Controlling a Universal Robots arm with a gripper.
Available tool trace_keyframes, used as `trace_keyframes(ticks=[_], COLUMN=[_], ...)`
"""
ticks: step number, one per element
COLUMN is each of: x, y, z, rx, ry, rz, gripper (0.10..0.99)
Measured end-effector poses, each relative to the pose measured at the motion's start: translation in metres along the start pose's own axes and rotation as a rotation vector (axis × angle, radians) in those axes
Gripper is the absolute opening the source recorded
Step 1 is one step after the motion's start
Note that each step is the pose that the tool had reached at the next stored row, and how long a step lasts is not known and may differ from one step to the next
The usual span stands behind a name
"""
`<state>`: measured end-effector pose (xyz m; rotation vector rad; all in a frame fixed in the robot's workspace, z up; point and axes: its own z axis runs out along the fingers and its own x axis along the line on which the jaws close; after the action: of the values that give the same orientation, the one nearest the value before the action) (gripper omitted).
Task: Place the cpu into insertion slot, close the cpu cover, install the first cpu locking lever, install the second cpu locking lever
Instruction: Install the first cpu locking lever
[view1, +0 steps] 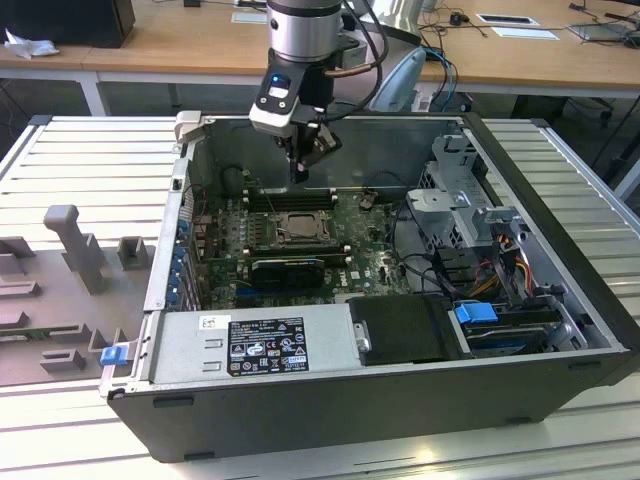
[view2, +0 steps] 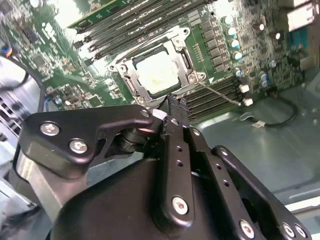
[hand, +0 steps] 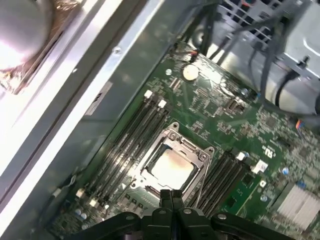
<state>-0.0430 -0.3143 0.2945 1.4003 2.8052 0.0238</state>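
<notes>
The cpu (view2: 159, 70) (hand: 171, 165) lies flat in the insertion slot (view1: 297, 228) on the green motherboard, its pale top showing through the square window of the cpu cover (view2: 130, 76) (hand: 193, 148). The cover lies down over the chip. A thin wire lever (view2: 222, 95) runs along one side of the socket, beside the memory slots. My gripper (view1: 300, 176) (view2: 172, 98) (hand: 171, 192) hangs just above the socket's edge, toward the case's back wall. Its black fingers are shut together with nothing between them.
Long black memory slots (hand: 135, 135) flank the socket on both sides. A black expansion card (view1: 288, 268) lies in front of it, then the power supply (view1: 250, 345). The drive cage (view1: 470, 200) and cables fill the exterior view's right. Grey fixtures (view1: 75, 240) stand outside the case.
</notes>
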Motion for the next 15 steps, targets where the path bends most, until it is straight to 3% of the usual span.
trace_keyframes(ticks=[15], x=[0.0], y=[-0.0001], z=[0.0069], rx=[0.001], ry=[0.005], rz=[-0.346], gripper=[0.106])
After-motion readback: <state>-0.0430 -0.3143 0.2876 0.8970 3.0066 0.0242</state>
